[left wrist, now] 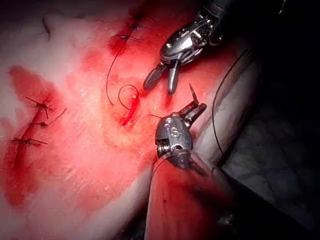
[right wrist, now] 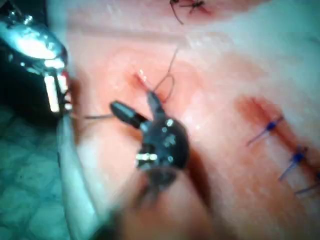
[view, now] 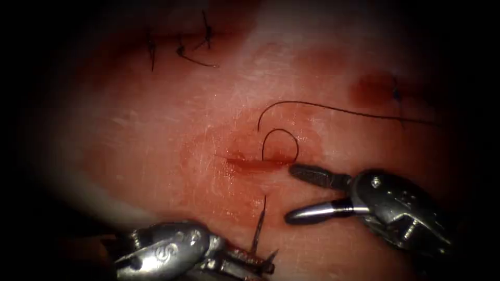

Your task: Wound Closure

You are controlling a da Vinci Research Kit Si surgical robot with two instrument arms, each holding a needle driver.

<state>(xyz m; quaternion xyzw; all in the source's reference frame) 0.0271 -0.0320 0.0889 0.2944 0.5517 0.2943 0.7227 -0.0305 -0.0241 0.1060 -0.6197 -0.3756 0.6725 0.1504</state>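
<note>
Presently left tool point(view: 263, 260) pinches the needle point(view: 259, 229) toward its point, thread end up, clear of tissue point(view: 156, 135), below the cut point(view: 255, 163). Right tool point(view: 294, 192) spread, holding nothing. Thread point(view: 333, 108) loops above. Needle likely stiff, slick; best gripped mid-curve.

Tissue point(view: 156, 156): pale pink slab carrying everything else.
Cut point(view: 255, 164): short red slit near the tissue's middle.
Thread point(view: 281, 143): dark strand looping at the cut, trailing toward the right edge.
Red fluid point(view: 208, 156): wets the surface around the cut.
Finished stitches point(view: 182, 49): near the far edge.
</note>
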